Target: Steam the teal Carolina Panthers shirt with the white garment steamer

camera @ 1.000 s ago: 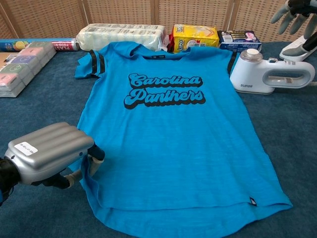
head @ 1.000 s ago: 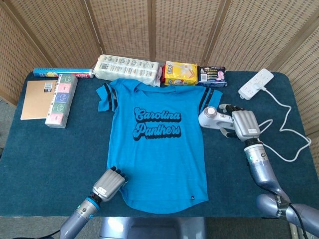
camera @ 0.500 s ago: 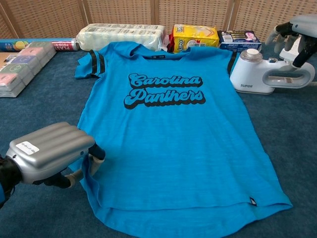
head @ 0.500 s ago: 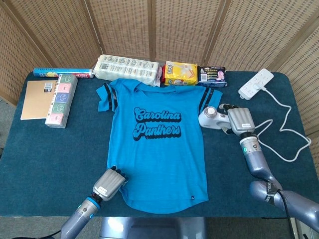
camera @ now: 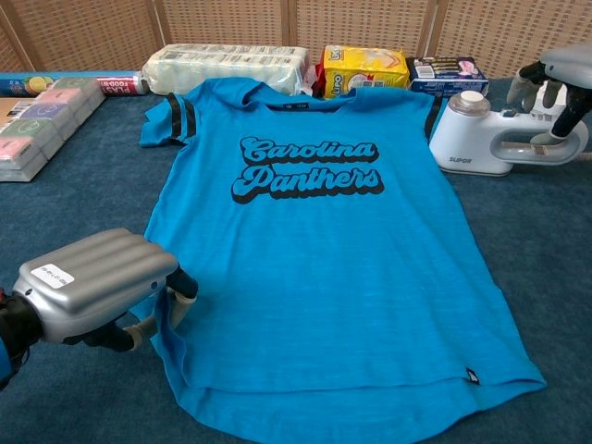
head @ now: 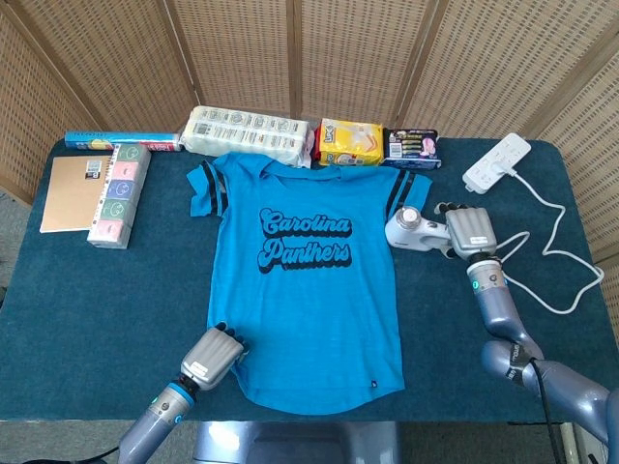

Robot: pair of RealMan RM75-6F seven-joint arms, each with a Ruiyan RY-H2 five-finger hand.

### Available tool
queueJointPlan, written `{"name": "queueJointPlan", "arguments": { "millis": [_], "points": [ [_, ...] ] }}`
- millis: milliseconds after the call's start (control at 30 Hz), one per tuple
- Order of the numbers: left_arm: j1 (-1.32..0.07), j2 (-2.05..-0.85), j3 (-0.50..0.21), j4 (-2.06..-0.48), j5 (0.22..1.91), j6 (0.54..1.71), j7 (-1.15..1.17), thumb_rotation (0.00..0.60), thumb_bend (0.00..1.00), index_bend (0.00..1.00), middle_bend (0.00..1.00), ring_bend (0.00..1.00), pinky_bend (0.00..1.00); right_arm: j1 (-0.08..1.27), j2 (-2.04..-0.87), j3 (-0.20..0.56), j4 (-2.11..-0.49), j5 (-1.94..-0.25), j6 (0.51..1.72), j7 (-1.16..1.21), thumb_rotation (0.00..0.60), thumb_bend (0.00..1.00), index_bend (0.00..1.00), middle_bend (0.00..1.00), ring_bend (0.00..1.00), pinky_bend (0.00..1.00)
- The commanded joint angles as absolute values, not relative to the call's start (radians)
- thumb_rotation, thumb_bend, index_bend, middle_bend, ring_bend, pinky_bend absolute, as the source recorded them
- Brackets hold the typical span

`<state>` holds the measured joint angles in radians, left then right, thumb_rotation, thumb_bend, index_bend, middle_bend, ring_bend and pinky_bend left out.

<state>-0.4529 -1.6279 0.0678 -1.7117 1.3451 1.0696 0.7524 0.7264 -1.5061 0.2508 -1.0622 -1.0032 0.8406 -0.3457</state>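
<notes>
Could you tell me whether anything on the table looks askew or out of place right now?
Mostly tidy. The one oddity: the shirt's lower left hem is bunched up where the left hand pinches it. The steamer stands upright beside the sleeve.

"Carolina Panthers" is printed in black script across the chest of the teal shirt [camera: 324, 240], over two lines. "SUPOR" is read in small grey letters low on the front of the white garment steamer [camera: 490, 137] in the chest view. A word starting with "FOOD" is made out on the red end of the blue box [camera: 55, 83] at the far left edge of the counter. A small white sticker with tiny print is seen on the back of the left hand [camera: 88, 282]; it cannot be read. Print on the tissue pack [camera: 227, 67], the yellow packet [camera: 365, 67] and the dark box [camera: 449, 72] is too small to read.
</notes>
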Motion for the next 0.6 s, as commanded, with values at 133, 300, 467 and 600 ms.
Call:
{"name": "queueJointPlan", "arguments": {
  "millis": [133,300,467,600],
  "points": [
    [-0.454,-1.628,0.069,-1.71,1.344,1.071,0.745,0.6,0.49,0.63,0.62,0.48,0.37,0.741,-1.549,0.244,-0.987,-1.0,0.827,-0.344,0.6,0.29,0.35,0.39,0.42,0.43],
    [-0.457,-1.626,0.068,-1.712,1.338,1.067,0.732,0.6,0.49,0.63,0.62,0.48,0.37,0.748,-1.583,0.243,-0.928,-1.0,0.822,-0.336,0.6,0.3,0.4,0.42,0.46,0.46],
    [-0.459,-1.626,0.069,-1.711,1.337,1.069,0.727,0.6,0.49,0.63,0.62,0.48,0.37,0.754,-1.617,0.25,-0.872,-0.998,0.821,-0.322,0.6,0.31,0.45,0.47,0.52,0.51],
    [-0.46,-1.626,0.068,-1.708,1.335,1.069,0.724,0.6,0.49,0.63,0.62,0.48,0.37,0.759,-1.645,0.26,-0.834,-0.995,0.83,-0.312,0.6,0.31,0.48,0.52,0.58,0.57]
  ]
}}
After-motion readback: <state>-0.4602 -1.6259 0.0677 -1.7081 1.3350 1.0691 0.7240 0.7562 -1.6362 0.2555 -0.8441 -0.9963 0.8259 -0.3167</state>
